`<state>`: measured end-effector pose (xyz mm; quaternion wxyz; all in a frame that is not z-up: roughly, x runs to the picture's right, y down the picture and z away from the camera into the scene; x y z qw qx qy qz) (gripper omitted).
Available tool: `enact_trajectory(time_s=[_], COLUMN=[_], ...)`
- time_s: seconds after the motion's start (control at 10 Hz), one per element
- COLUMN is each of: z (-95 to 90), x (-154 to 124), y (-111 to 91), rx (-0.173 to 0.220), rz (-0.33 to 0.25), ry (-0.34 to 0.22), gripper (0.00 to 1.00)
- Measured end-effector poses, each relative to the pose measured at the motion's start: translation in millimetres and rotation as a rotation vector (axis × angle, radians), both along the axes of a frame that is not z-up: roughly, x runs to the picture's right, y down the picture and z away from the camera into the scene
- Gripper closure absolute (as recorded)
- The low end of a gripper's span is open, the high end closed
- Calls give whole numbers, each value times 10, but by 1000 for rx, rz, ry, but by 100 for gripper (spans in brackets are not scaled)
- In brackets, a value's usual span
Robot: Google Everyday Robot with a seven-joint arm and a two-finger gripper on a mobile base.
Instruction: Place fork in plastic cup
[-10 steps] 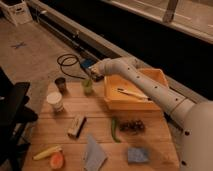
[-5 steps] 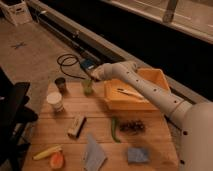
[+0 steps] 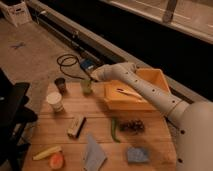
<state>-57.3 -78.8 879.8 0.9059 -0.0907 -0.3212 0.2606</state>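
Camera view: hand (image 3: 93, 76) just above plastic cup (image 3: 86, 87), grip state can't tell; no legible labels.

Hand (image 3: 93, 76) just above plastic cup (image 3: 86, 87) at wooden table (image 3: 100, 107) far edge.

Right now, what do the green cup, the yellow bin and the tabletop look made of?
Plastic cup: translucent pale-green, likely plastic, since light passes through it. Yellow bin: matte, thick straight walls, probably plastic or painted wood; unclear. Table: light wood, visible plank seams, unvarnished look. The gripper sits just above the cup's rim.
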Motion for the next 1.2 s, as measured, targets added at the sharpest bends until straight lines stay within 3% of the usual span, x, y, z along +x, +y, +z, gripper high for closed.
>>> enact_trajectory(time_s=[0.2,0.4,0.9,1.2], z=[19,52,-127,-140], x=[-8,-28,-50,-60], y=[17,94,-47,-56], rx=[-19,-41,-19,-18], rz=[8,11,17,17], ry=[-6,-27,-68,-70], gripper=[90,69,21,20])
